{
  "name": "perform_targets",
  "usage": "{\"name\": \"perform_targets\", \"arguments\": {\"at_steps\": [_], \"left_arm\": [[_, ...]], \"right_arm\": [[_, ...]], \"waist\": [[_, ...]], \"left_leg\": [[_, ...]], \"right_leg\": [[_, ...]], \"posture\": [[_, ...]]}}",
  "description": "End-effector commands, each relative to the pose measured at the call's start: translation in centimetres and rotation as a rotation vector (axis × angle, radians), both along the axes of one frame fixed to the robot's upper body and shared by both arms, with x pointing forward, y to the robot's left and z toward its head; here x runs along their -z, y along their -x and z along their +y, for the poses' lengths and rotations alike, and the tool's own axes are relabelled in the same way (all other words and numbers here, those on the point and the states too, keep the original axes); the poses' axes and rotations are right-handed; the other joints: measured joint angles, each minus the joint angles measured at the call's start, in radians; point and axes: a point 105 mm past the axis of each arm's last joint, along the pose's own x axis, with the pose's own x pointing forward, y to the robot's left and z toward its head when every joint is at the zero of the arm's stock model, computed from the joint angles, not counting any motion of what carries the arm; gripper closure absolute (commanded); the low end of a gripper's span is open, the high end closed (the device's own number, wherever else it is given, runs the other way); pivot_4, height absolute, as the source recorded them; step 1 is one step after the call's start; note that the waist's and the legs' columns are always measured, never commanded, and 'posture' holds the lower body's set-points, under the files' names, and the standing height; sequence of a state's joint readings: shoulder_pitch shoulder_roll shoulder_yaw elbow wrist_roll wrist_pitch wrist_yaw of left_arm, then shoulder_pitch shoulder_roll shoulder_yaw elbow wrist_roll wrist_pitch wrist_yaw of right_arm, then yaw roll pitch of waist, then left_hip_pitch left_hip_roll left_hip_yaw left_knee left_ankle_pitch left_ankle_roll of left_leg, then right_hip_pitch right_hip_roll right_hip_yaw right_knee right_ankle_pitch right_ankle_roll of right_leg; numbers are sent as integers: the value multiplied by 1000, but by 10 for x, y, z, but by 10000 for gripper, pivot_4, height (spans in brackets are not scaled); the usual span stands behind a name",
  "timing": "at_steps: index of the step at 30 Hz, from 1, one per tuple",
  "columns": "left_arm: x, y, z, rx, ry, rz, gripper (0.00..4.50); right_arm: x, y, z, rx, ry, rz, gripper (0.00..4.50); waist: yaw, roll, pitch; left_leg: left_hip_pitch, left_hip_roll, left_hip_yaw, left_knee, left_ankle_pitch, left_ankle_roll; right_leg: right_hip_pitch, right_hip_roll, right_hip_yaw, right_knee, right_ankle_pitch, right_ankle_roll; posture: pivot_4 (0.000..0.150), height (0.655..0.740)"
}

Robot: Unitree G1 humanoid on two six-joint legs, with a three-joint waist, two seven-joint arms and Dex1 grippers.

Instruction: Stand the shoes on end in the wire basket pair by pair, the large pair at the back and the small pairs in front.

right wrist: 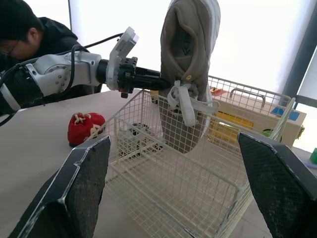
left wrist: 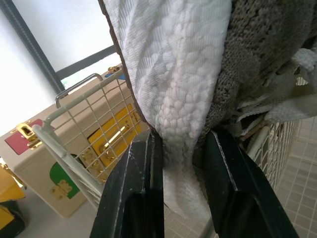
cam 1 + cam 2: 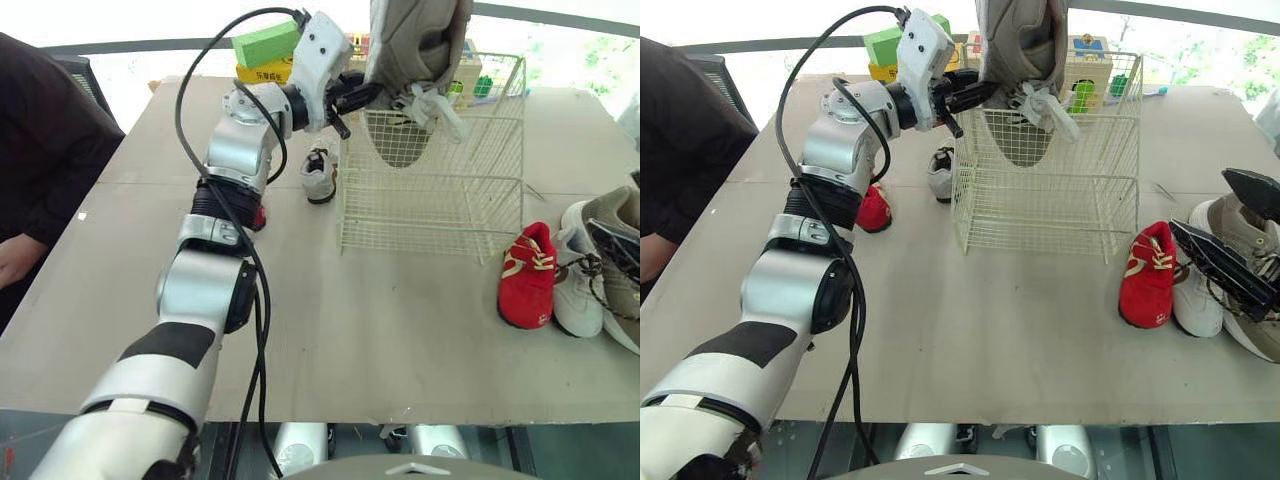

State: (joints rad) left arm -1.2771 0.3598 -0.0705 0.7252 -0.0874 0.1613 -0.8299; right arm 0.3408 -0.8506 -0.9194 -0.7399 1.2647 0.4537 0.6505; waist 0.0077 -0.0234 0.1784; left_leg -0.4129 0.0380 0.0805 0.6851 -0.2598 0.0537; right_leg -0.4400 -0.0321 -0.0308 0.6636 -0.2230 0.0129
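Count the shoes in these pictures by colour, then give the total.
Small red fabric shoes: 2
Small white shoes: 2
Large beige knit shoes: 2
Total: 6 shoes

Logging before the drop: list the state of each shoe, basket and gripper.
wire basket: upright, nothing standing in it
grey shoe: held toe-down, toe inside basket
left gripper: shut on grey shoe
right gripper: open
red shoe right of basket: on table, sole down

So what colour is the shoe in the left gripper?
Taupe shoe, white laces; clearest in right wrist view.
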Motion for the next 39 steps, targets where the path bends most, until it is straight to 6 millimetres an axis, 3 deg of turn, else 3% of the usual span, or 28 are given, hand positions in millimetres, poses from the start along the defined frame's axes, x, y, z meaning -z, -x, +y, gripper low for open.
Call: {"name": "perform_targets", "arguments": {"at_steps": [1, 4, 6, 12, 18, 20, 24, 29, 33, 39], "left_arm": [[-12, 1, 18, -48, -58, -30, 18199], [-21, 6, 30, -59, -49, -13, 3947], [-26, 11, 36, -47, -33, 8, 338], [-30, 29, 50, 13, 72, 54, 338], [-27, 55, 40, 142, 126, 70, 338], [-19, 74, 33, 258, 141, 120, 338], [6, 139, 20, 615, 136, 288, 338], [42, 168, 0, 716, 156, 404, 338], [67, 178, -19, 716, 175, 417, 338], [97, 195, -41, 725, 187, 425, 338]], "right_arm": [[-3, 2, 3, -19, -1, -27, 5789], [-1, 0, 5, -31, -5, -18, 5789], [1, -3, 6, -37, -6, -13, 5789], [5, -13, 11, -55, -4, 7, 5789], [13, -16, 15, -45, 16, 50, 5789], [21, -19, 11, 7, 49, 80, 5789], [41, -25, 0, 157, 104, 170, 5789], [60, -25, -11, 266, 172, 290, 5789], [76, -27, -36, 388, 239, 438, 5789], [79, -32, -97, 608, 373, 622, 5789]], "waist": [[-2, 0, 0], [-4, 0, 0], [-4, 0, 0], [4, 0, 0], [9, 0, 0], [7, 0, 0], [1, 1, -1], [7, 3, -2], [7, 2, -2], [7, 2, -3]], "left_leg": [[0, 0, 0, 0, 0, 0], [0, 0, 0, 0, 0, 0], [0, 0, 0, 0, 0, 0], [-1, 0, 0, 1, 2, -3], [-2, 0, -1, 2, 3, -4], [-1, 0, -1, 3, 3, -4], [-1, 1, -1, 2, 3, -5], [2, 1, -2, 3, 3, -5], [14, -1, 0, 2, -1, 1], [16, -1, 0, 2, -1, 2]], "right_leg": [[0, 0, 0, 0, 0, 0], [0, 0, 0, 0, 0, 0], [0, 0, 0, 0, 0, 0], [0, -1, -1, 0, 1, -2], [1, -2, -2, 0, 1, -2], [1, -2, -2, 0, 1, -2], [1, -2, -1, 0, 1, -2], [4, -3, -2, 1, 0, 0], [17, -4, -1, -2, -1, 1], [19, -3, 1, -2, -3, -2]], "posture": [[1500, 7400], [1500, 7400], [1500, 7400], [1500, 7400], [1500, 7400], [1500, 7400], [1500, 7400], [1500, 7400], [1500, 7400], [1500, 7400]]}}
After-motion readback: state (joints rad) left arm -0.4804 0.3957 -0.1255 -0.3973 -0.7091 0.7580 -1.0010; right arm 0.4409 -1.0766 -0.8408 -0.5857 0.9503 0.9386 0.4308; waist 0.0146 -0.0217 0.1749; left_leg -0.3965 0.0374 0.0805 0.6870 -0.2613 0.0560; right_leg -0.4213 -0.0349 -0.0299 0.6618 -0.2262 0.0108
